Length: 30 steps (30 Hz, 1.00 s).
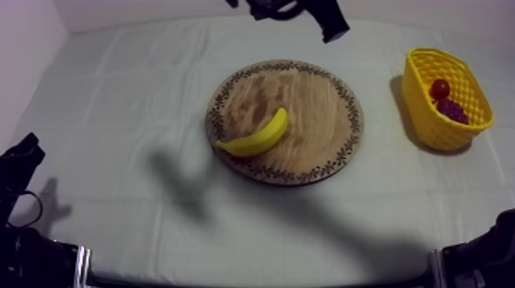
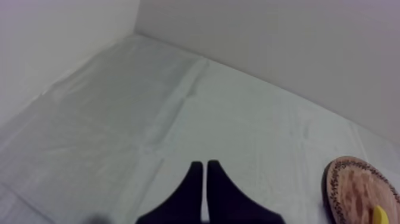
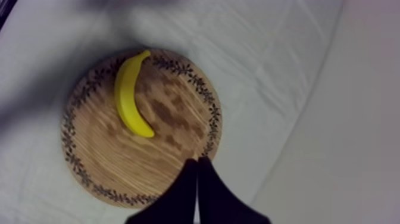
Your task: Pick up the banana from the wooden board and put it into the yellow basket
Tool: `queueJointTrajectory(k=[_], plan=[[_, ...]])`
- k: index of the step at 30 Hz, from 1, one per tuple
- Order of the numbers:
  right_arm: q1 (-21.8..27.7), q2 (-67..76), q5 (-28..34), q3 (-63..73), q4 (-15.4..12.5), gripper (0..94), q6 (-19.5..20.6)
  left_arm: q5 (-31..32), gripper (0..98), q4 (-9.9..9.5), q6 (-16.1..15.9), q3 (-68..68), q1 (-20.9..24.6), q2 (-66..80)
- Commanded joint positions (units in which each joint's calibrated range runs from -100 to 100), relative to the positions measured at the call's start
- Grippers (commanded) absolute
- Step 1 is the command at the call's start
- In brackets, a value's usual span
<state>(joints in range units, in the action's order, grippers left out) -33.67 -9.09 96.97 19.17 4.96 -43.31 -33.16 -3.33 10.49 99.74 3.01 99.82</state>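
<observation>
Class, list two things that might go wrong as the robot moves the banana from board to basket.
1. The right pincer is shut over the board; unless it opens, it may knock the banana aside.
2. The basket already holds grapes and a small red fruit; the banana might lodge across its rim.

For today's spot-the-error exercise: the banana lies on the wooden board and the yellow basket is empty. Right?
No. The yellow basket is not empty: the top view shows a small red fruit and grapes in it. The banana does lie on the wooden board.
</observation>
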Motion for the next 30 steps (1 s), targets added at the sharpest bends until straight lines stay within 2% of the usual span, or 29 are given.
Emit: queueJointTrajectory(k=[1,6,10,13,15,23,26,30], plan=[[0.1,-0.1,0.3,-1.0,0.6,0.6,-5.0,0.0,0.1,-0.02,0.0,0.0,0.0,0.0],[0.0,-0.3,0.3,-1.7,1.3,0.6,-9.1,0.0,0.1,-0.02,0.0,0.0,0.0,0.0],[-0.4,-0.5,0.3,-0.8,1.3,0.8,-9.2,0.0,0.1,-0.02,0.0,0.0,0.0,0.0],[-0.7,-0.8,0.3,0.1,1.3,5.6,-8.9,0.0,0.1,-0.02,0.0,0.0,0.0,0.0],[-0.7,-0.9,0.3,0.3,1.6,11.7,-9.0,0.0,0.1,-0.02,0.0,0.0,0.0,0.0],[-0.8,-1.5,0.1,0.3,3.2,48.6,-8.9,0.0,0.1,-0.02,0.0,0.0,0.0,0.0],[-0.8,-1.7,0.0,0.1,3.7,58.0,-8.6,0.0,0.1,-0.02,0.0,0.0,0.0,0.0],[-0.8,-1.9,0.1,-0.4,4.4,65.9,-8.4,0.0,0.1,-0.02,0.0,0.0,0.0,0.0]])
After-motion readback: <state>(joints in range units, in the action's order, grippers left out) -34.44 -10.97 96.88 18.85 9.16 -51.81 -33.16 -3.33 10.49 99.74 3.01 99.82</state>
